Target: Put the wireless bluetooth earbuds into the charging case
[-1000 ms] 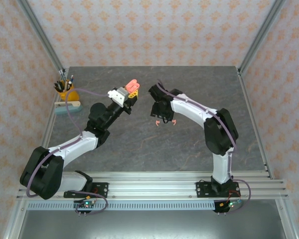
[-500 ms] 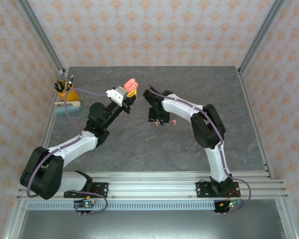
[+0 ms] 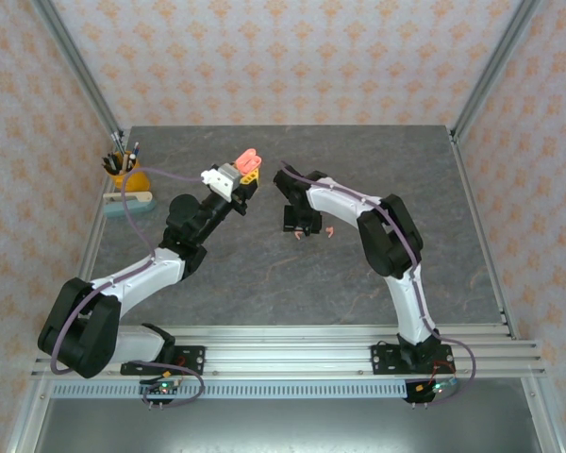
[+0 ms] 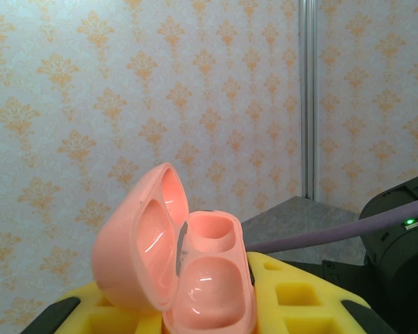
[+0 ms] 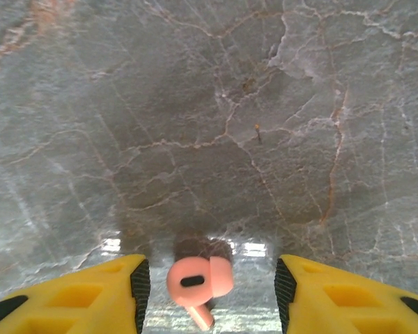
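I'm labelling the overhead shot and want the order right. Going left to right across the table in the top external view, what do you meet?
pen cup → charging case, lid open → right gripper → loose earbud

1. The right gripper [image 5: 212, 280] is hanging over a grey, veined table [image 5: 216, 104], its jaws spread wide.
2. Its yellow fingers [image 5: 76, 299] are showing at the bottom corners, their black pads facing inward.
3. A pale-pink earbud [image 5: 195, 278] is lying on the table between them, touching neither pad, its short stem pointing toward the bottom edge.
4. Small bright reflections are glinting on the stone either side of the earbud.
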You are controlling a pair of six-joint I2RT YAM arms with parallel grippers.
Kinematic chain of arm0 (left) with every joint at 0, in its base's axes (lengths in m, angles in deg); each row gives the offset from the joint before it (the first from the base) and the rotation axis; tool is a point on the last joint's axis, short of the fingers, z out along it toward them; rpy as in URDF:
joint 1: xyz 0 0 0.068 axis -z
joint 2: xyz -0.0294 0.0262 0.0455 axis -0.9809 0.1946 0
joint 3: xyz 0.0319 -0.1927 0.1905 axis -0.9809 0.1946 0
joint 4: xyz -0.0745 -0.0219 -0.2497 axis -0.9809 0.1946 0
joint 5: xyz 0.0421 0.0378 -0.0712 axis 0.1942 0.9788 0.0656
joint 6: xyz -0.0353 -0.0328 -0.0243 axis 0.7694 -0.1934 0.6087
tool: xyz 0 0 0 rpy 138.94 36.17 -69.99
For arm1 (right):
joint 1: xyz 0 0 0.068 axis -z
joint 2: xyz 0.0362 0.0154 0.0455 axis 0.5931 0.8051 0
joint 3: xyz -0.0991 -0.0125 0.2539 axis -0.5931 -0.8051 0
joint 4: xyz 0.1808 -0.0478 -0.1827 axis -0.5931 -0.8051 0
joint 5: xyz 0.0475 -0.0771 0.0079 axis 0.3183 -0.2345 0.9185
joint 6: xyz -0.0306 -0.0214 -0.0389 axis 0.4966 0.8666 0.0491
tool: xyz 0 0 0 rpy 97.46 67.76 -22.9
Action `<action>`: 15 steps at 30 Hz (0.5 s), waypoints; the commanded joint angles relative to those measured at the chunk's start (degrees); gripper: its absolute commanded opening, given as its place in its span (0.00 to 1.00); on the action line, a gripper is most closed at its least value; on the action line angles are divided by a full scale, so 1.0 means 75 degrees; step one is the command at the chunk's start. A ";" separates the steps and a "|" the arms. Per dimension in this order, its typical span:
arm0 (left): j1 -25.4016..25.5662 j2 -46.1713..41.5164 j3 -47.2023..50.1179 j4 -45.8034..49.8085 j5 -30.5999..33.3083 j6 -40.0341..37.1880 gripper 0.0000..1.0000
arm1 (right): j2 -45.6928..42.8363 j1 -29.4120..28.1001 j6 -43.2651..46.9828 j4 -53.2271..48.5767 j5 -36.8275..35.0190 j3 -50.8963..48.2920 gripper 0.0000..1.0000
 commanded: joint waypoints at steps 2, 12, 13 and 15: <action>-0.0056 -0.0123 0.0026 -0.0277 -0.0044 0.0101 0.00 | 0.0157 0.0055 0.0038 0.0004 0.0046 0.0244 0.51; -0.0056 -0.0054 -0.0008 -0.0288 -0.0050 0.0092 0.00 | 0.0291 0.0056 -0.0003 0.0008 0.0155 0.0327 0.45; -0.0056 -0.0049 -0.0009 -0.0280 -0.0048 0.0092 0.00 | 0.0299 0.0057 -0.0015 -0.0015 0.0144 0.0339 0.45; -0.0062 -0.0043 -0.0009 -0.0277 -0.0049 0.0092 0.00 | 0.0297 0.0057 -0.0032 -0.0047 0.0167 0.0363 0.44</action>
